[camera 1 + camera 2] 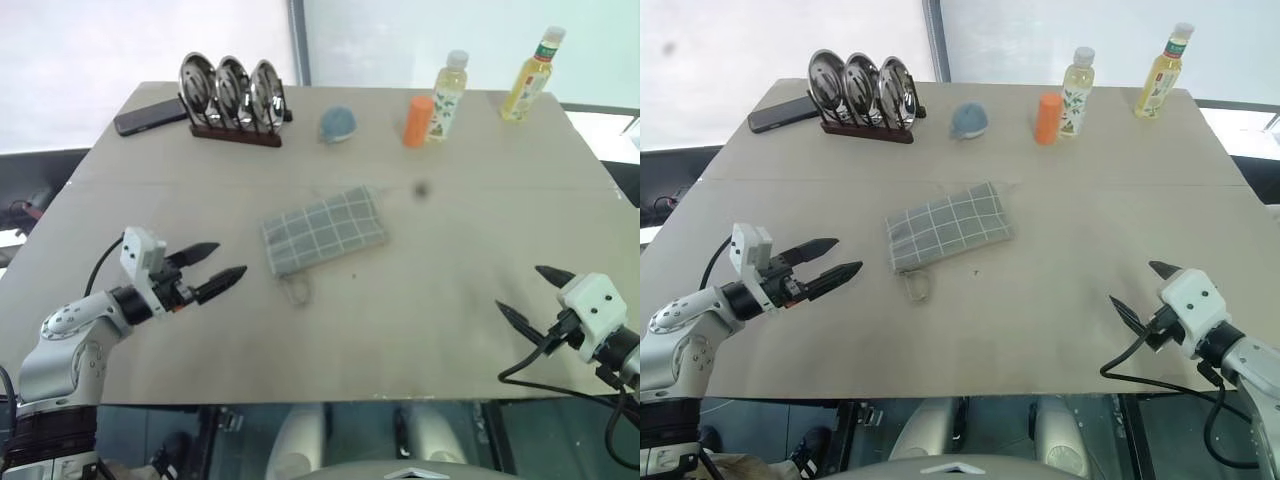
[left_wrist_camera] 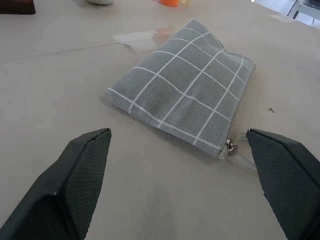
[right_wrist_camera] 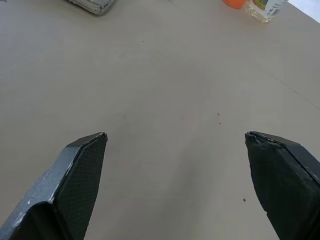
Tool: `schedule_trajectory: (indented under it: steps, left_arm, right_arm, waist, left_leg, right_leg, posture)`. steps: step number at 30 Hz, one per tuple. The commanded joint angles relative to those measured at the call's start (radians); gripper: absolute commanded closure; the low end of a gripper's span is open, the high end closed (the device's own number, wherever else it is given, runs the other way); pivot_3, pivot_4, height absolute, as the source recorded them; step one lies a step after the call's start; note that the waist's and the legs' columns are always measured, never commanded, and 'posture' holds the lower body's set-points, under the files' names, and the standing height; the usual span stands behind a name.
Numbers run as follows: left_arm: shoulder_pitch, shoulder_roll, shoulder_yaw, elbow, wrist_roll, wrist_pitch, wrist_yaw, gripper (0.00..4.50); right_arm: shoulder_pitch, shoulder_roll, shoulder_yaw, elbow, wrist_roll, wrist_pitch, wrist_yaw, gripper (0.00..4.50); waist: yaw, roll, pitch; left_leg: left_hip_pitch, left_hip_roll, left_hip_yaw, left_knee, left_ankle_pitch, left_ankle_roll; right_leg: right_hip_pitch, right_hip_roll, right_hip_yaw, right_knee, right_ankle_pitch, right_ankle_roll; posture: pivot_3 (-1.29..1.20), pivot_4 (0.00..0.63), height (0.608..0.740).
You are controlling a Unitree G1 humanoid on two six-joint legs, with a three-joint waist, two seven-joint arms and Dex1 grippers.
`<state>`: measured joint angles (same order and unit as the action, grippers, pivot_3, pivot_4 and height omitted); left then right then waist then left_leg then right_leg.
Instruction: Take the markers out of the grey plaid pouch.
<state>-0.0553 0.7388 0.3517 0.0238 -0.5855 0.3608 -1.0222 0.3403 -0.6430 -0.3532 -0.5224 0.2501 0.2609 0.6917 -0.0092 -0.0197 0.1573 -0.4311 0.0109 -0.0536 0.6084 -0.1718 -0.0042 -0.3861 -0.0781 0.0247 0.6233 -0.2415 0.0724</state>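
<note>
Pouch shut, nothing gripped yet.
Both the left gripper and right gripper stood wide open and empty; the grey plaid pouch lay just ahead of the left, well apart from the right, needing pinning and unzipping.

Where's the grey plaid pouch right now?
The grey plaid pouch lies flat mid-table, just ahead of the left gripper, nearer than the blue-grey lump.

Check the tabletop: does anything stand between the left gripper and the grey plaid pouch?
Nothing visible does. Bare table lies between the open left gripper and the grey plaid pouch; the other items stand along the far edge.
</note>
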Motion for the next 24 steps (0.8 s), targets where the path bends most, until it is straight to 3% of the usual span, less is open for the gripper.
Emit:
schedule_trajectory:
  steps: [1,7,12,19,24]
  left_arm:
    - [-0.014,0.015,0.023,-0.013,0.007,-0.026,0.001,0.00]
    - [-0.109,0.010,-0.023,0.062,0.146,-0.243,0.010,0.00]
    - [-0.191,0.019,-0.082,0.214,0.344,-0.594,0.037,0.00]
    - [-0.445,0.139,-0.245,0.702,0.663,-1.272,0.088,0.00]
    - [-0.631,0.195,-0.413,0.982,0.966,-1.570,0.280,0.00]
  right_arm:
    - [-0.012,-0.006,-0.020,-0.014,0.014,-0.019,0.001,0.02]
    - [-0.055,0.023,0.015,-0.068,0.047,-0.054,0.004,0.02]
    - [-0.070,0.021,0.073,-0.149,0.082,-0.083,0.040,0.02]
    - [-0.141,-0.029,0.175,-0.264,0.144,-0.079,0.118,0.02]
    - [-0.203,-0.046,0.205,-0.282,0.158,-0.054,0.112,0.02]
  waist:
    - [0.000,0.000,0.000]
    - [0.006,-0.002,0.000]
    - [0.006,-0.002,0.000]
    - [0.018,-0.003,0.000]
    - [0.026,-0.004,0.000]
  left_leg:
    - [0.000,0.000,0.001,0.000,0.000,0.000]
    - [0.000,0.000,0.004,0.000,-0.002,-0.003]
    - [0.000,0.000,0.005,0.000,0.000,0.001]
    - [0.000,0.001,0.006,0.001,0.000,0.001]
    - [-0.001,0.000,0.007,0.001,0.000,0.001]
  right_leg:
    - [0.000,0.000,0.000,0.000,0.000,0.000]
    - [0.000,-0.002,0.000,0.000,0.000,0.000]
    - [0.000,-0.001,0.001,0.000,0.000,0.000]
    - [0.000,0.001,0.001,0.000,0.000,0.000]
    - [0.000,0.000,0.001,0.000,0.000,0.000]
  posture:
    - [0.00,0.150,0.740]
    - [0.00,0.150,0.740]
    - [0.00,0.150,0.740]
    - [0.00,0.150,0.740]
    - [0.00,0.150,0.740]
